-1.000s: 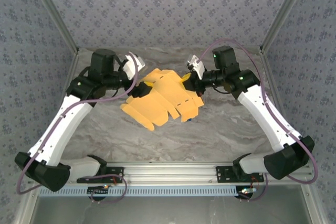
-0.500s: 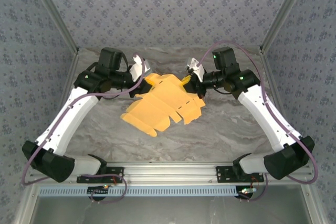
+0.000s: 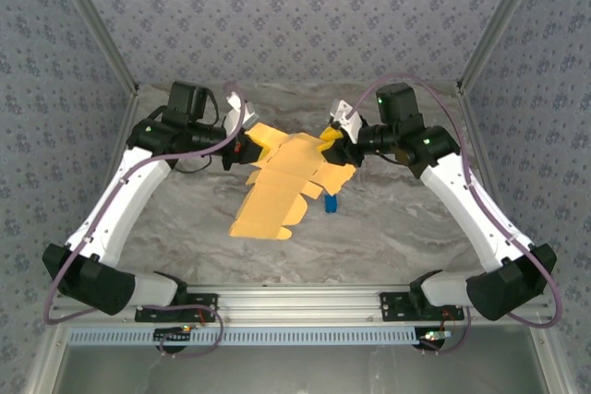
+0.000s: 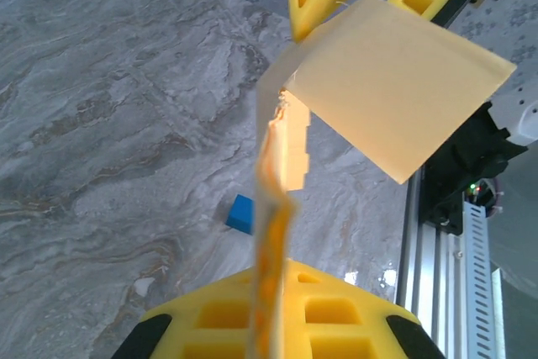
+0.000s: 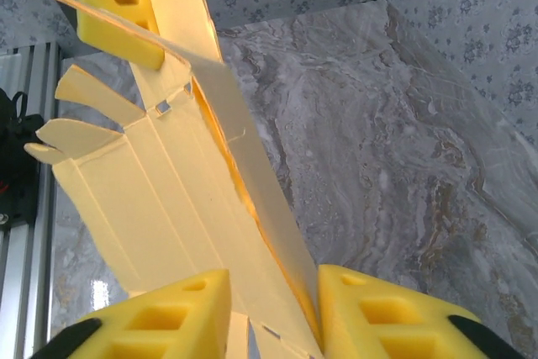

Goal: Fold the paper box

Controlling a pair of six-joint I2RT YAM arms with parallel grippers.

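The paper box hangs off the bench as an unfolded sheet, its far edge strung between the two pincers and its long axis slanting from far right down to near left. The left pincer is clamped tight on the far-left corner, while the right pincer stands narrowly parted around the far-right edge. A second ago the sheet spread broader and flatter, covering most of the blue block, the left pincer was wide, and the right was closed.

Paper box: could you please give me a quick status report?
Left gripper shut on paper box; right gripper open around its edge. Box unfolded, spanning both. Blue block on table, not obstructing.
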